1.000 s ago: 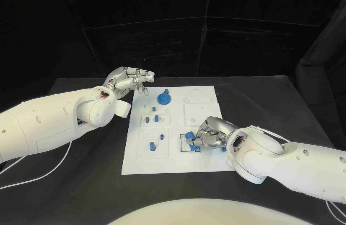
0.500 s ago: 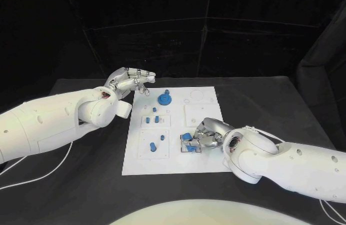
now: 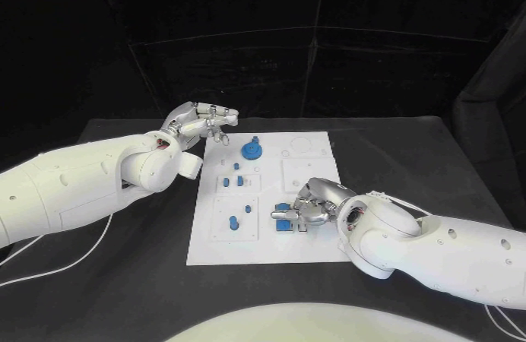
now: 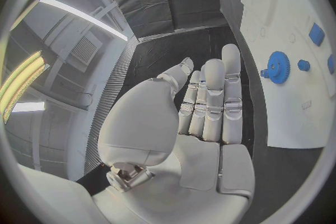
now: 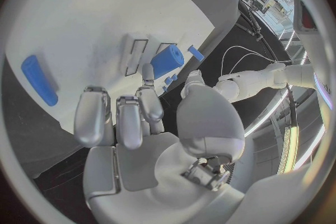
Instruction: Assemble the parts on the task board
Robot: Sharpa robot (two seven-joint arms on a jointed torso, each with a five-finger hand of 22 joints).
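Since the black worktop (image 3: pixel 131 277) is basically one big dark sheet, the white board (image 3: pixel 312 245) in the middle stands out right away, lying flat between the two arms. The left hand (image 3: pixel 201 121) hangs just off the board's far left corner with its fingers (image 4: pixel 213 95) curled loosely and nothing in them, so it looks parked for now. The right hand (image 3: pixel 310 205) is down on the near half of the board, fingers (image 5: pixel 119 117) bent toward a small blue peg (image 5: pixel 167 59) (from the wrist camera the peg sits right at the fingertips, but I honestly can't tell whether it's pinched or just being nudged).

The other bits are spread over the board: a blue gear (image 3: pixel 251 151) on its post at the far end, a couple of small blue pieces (image 3: pixel 231 182) in the middle-left plate, and a blue oblong piece (image 3: pixel 232 222) near the left side.

My read: the step in hand is seating that peg into the slotted plate by the right hand. The next move probably calls for lining the peg up with its slot and pressing it straight in, with the left hand staying clear.
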